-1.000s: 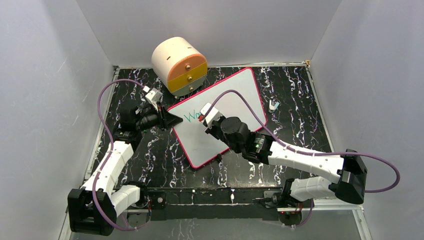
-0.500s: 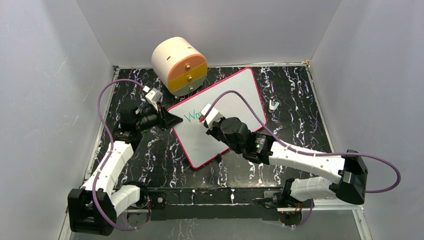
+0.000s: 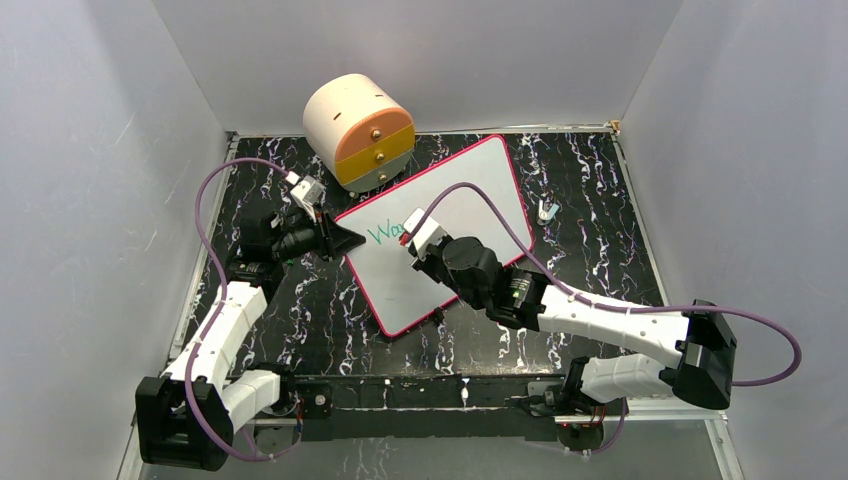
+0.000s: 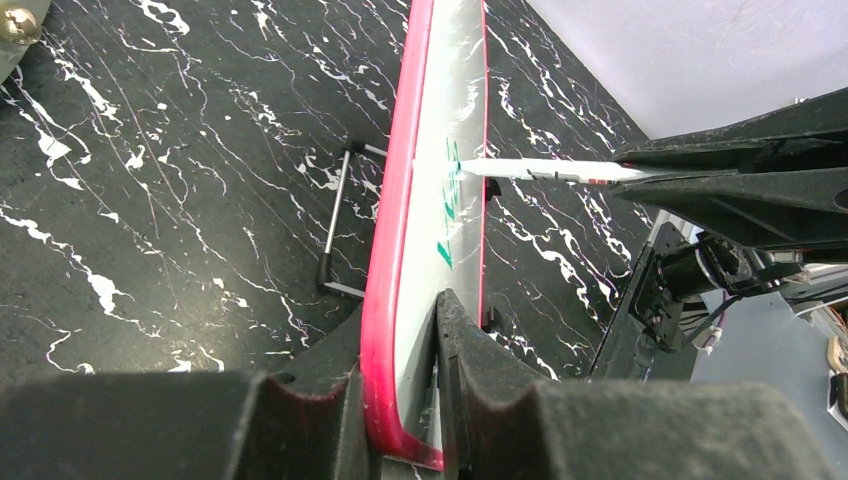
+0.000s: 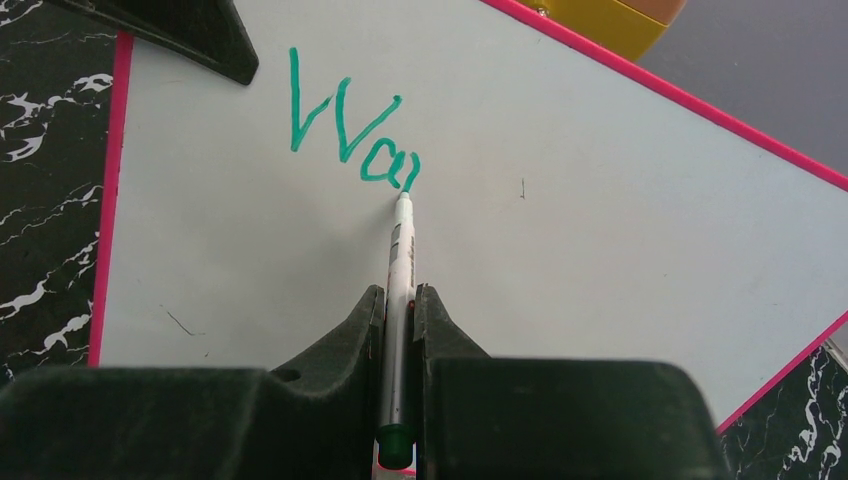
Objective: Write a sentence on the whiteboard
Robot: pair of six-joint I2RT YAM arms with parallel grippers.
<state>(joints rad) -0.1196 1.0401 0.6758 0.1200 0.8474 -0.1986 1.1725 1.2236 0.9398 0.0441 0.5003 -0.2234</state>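
Observation:
The whiteboard (image 3: 470, 195), white with a pink rim, lies at an angle on the black marbled table. My left gripper (image 3: 345, 240) is shut on its left corner; in the left wrist view the rim (image 4: 385, 300) sits pinched between the jaws of the left gripper (image 4: 402, 305). My right gripper (image 5: 400, 292) is shut on a white marker (image 5: 402, 250) with a green tip. The tip touches the board (image 5: 600, 230) at the end of the green letters "Wa" (image 5: 350, 130), the only part of the sentence that shows. In the top view the right gripper (image 3: 408, 240) hides the writing's end.
A cream cylinder (image 3: 358, 130) with orange and grey drawer fronts stands just behind the board's far left edge. A small metal clip (image 3: 546, 210) lies right of the board. A thin silver wire stand (image 4: 340, 225) sticks out under the board. Grey walls enclose the table.
The right gripper has shifted slightly right with the marker, and the green writing still reads "Wa". The left arm and the board have not moved.

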